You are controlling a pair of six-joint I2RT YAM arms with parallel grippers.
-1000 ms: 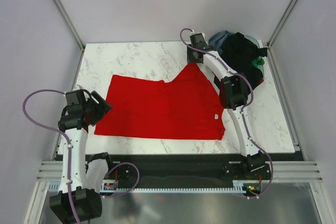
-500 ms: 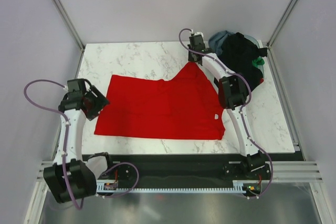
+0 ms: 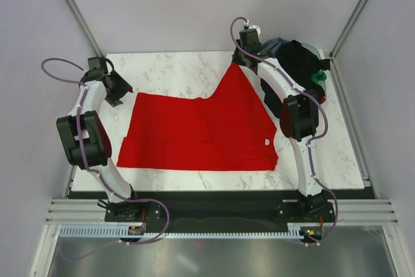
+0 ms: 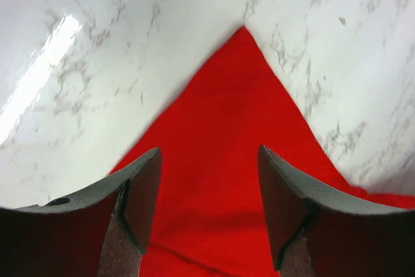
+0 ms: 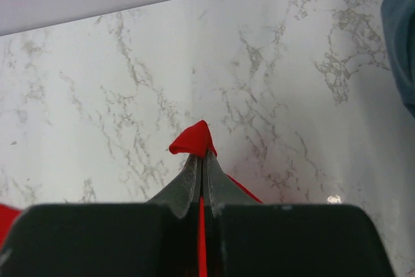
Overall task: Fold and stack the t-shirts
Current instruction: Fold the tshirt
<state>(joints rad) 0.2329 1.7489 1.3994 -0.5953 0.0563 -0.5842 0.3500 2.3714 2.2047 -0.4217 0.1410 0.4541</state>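
red t-shirt [image 3: 201, 131]: far corner drawn back | right gripper [image 5: 202, 160]: newly clamped on it | left gripper [image 4: 207, 152]: moved over far-left corner, jaws apart, empty

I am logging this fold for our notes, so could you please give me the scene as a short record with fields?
surface: marble table
main item: red t-shirt, spread out, its far right corner drawn into a point
right gripper: shut on that far right corner
left gripper: open, held above the table near the shirt's far left corner, not gripping
other items: pile of dark shirts at the table's far right corner
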